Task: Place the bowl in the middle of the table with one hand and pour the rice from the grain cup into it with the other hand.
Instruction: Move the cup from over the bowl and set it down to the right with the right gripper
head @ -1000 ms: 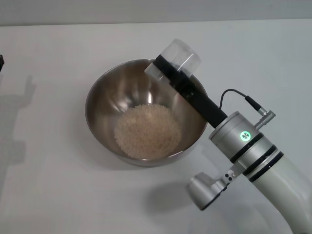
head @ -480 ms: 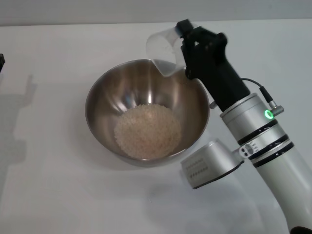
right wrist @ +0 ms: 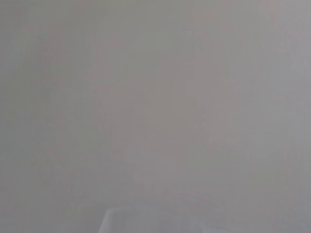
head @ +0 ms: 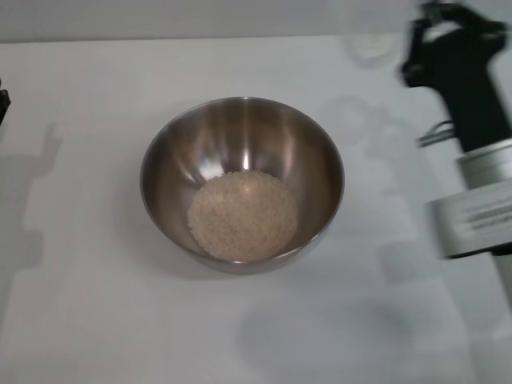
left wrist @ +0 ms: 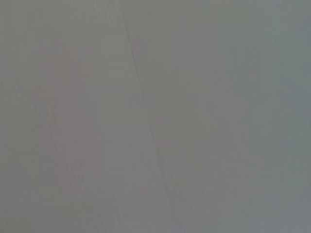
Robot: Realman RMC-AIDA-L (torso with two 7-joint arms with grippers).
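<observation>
Your right gripper (head: pixel 432 32) has swung from the bowl (head: pixel 242 182) to the frame's upper right with the cup (head: pixel 370 38); jaws shut on its wall. Light, slippery plastic: hold its wall.

**Camera placement: one overhead view, two close wrist views**

Head camera: mounted high, looking forward and steeply down on the counter (head: pixel 96 320). The bowl (head: pixel 242 182) sits mid-frame; the right arm (head: pixel 472 160) enters at the right edge.

Left wrist camera: faces a plain grey surface crossed by one thin line; nothing else is identifiable.

Right wrist camera: faces a pale blank surface, with a faint translucent rim (right wrist: pixel 146 218) at one edge. Overlap with the head view cannot be confirmed.
</observation>
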